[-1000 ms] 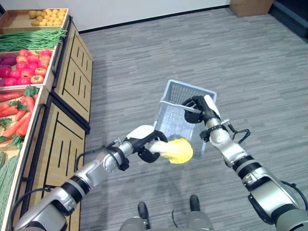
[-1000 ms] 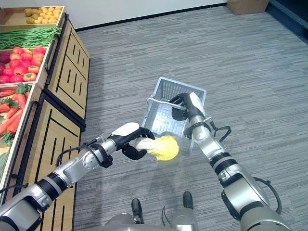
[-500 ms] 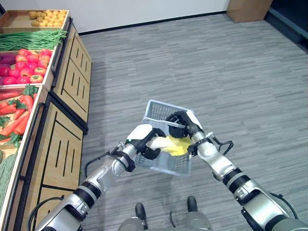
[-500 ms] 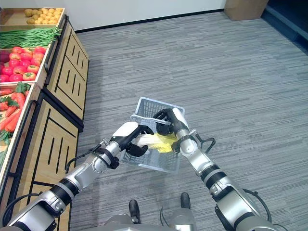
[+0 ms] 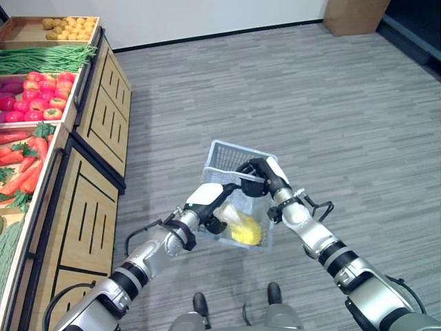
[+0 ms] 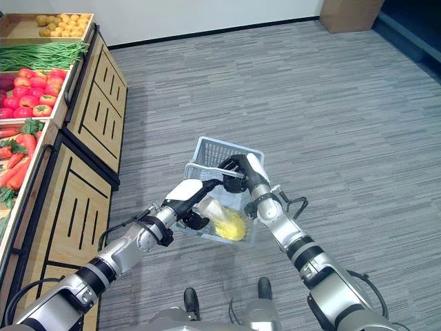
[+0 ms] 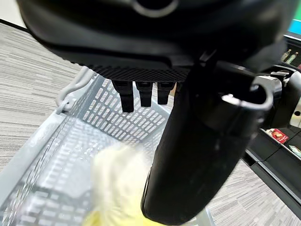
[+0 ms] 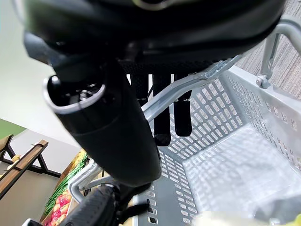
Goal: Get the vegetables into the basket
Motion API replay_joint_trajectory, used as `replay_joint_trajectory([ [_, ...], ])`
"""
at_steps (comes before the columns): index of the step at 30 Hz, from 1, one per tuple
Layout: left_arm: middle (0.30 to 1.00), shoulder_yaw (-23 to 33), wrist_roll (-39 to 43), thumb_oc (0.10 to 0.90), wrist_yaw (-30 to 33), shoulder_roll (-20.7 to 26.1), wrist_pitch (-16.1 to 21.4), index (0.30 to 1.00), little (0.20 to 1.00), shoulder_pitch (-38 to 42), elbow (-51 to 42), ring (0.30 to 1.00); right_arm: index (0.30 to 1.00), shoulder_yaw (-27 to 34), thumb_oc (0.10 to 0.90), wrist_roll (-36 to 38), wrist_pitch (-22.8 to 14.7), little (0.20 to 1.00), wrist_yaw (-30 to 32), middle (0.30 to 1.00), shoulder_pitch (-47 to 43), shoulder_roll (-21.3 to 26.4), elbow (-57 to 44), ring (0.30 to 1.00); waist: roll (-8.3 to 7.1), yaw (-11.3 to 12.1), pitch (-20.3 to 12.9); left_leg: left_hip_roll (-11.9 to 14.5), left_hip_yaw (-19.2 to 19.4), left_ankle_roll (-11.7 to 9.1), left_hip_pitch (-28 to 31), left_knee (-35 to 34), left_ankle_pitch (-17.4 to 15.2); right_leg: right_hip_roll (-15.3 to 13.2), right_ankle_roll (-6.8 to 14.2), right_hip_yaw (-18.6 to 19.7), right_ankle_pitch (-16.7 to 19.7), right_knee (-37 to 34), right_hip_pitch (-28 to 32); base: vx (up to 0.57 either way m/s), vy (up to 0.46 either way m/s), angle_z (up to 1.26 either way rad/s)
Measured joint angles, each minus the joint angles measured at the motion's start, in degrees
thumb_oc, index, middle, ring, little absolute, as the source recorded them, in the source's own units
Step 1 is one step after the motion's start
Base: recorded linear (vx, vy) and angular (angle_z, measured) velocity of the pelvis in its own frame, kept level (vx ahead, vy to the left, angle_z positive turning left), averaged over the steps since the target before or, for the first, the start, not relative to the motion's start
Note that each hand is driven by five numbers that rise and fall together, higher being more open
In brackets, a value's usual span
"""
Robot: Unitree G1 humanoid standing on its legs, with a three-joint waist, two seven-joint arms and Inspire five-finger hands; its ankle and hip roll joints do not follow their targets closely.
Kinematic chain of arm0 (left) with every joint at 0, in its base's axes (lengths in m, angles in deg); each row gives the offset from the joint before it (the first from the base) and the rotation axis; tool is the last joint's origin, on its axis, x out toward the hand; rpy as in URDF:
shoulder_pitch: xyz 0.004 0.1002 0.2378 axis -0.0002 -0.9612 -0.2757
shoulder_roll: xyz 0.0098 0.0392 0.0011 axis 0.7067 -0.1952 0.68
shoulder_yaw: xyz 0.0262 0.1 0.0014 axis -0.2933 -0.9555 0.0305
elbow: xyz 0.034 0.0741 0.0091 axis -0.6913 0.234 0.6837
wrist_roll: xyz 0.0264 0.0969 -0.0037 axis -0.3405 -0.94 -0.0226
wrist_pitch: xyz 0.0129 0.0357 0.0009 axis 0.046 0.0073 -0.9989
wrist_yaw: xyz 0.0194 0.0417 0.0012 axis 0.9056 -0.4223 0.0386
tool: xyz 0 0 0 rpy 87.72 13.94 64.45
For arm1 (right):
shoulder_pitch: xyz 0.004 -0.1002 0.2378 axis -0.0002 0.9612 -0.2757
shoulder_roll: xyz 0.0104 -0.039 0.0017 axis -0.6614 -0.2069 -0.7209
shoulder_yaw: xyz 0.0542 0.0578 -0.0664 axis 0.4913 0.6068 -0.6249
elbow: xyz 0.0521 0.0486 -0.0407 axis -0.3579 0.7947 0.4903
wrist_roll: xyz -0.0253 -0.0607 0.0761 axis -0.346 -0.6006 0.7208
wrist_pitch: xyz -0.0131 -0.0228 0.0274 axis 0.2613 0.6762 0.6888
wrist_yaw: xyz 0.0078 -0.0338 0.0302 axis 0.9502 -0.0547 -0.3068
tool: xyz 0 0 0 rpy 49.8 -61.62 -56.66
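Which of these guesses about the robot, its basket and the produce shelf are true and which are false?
1. The right hand grips the handle of the grey basket. True.
2. The yellow cabbage lies on the floor. False: it is inside the basket.
3. The left hand reaches into the basket. True.
4. The basket stands on the shelf. False: it is held up over the floor.
5. The wooden crates hold only carrots. False: also tomatoes, green beans and potatoes.
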Motion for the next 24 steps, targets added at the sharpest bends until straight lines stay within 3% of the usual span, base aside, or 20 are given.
replay_joint_trajectory([
  [4, 1.000, 0.0, 0.0, 0.900, 0.0, 0.3, -0.1, 1.000, 1.000, 0.0, -1.0, 1.000, 0.300, 0.5, 0.400, -1.0, 0.3, 0.300, 1.2, 0.300, 0.0, -0.2, 3.0, 0.300, -0.10, 0.8, -0.1, 0.0, -0.4, 0.0, 0.0, 0.0, 0.0, 0.0, 0.0, -0.4, 0.0, 0.0, 0.2, 0.00, 0.000, 0.04],
  [10, 1.000, 0.4, 2.0, 0.900, -0.7, 5.4, 0.2, 1.000, 1.000, -0.7, -13.3, 1.000, 0.300, 7.0, 0.400, -2.7, 1.4, 0.300, 4.0, 0.300, 0.0, -0.8, 13.0, 0.300, -0.51, 2.3, -0.3, 0.0, -1.5, 0.0, -0.1, 0.0, 0.1, -0.1, 0.0, -1.3, 0.0, 0.0, 0.9, 0.00, 0.002, 0.09],
  [13, 1.000, 2.1, 8.1, 0.900, -2.9, 8.7, 1.1, 1.000, 1.000, -2.9, -22.7, 1.000, 0.300, 10.5, 0.400, -2.9, 2.3, 0.300, 5.6, 0.300, 0.0, -0.6, 17.9, 0.300, -0.51, 2.8, -0.3, -0.1, -1.5, 0.0, -0.1, 0.0, 0.1, -0.1, 0.0, -1.4, 0.0, 0.0, 1.0, 0.00, 0.000, 0.00],
  [17, 1.000, 2.9, 22.6, 0.900, -6.3, 10.6, 2.0, 1.000, 1.000, -6.9, -30.9, 1.000, 0.300, 13.7, 0.400, -2.8, 2.6, 0.300, 6.6, 0.300, 0.0, 0.2, 24.9, 0.300, -0.42, 2.9, -0.4, -0.1, -1.7, 0.0, 0.0, 0.0, 0.1, -0.1, 0.0, -1.7, 0.0, 0.0, 1.1, 0.00, 0.000, 0.00],
  [21, 1.000, 3.8, 37.3, 0.900, -9.1, 11.5, 2.1, 1.000, 1.000, -10.8, -33.4, 1.000, 0.300, 14.1, 0.400, -2.9, 3.2, 0.300, 6.7, 0.300, 0.5, 1.1, 30.3, 0.300, -0.26, 2.9, -0.5, -0.1, -1.8, 0.0, 0.1, 0.0, 0.1, -0.2, -0.1, -1.8, -0.1, 0.0, 1.2, 0.00, 0.000, 0.00],
  [24, 1.000, 9.2, 45.9, 0.900, -9.6, 11.5, 1.5, 1.000, 1.000, -16.8, -33.1, 1.000, 0.300, 16.5, 0.400, -3.4, 3.7, 0.300, 6.6, 0.300, 2.9, 2.1, 31.3, 0.300, 0.01, 2.6, -0.8, 0.0, -1.9, -0.1, 0.2, -0.3, 0.1, -0.1, -0.4, -1.8, -0.3, -0.1, 1.3, 0.00, 0.000, 0.00],
])
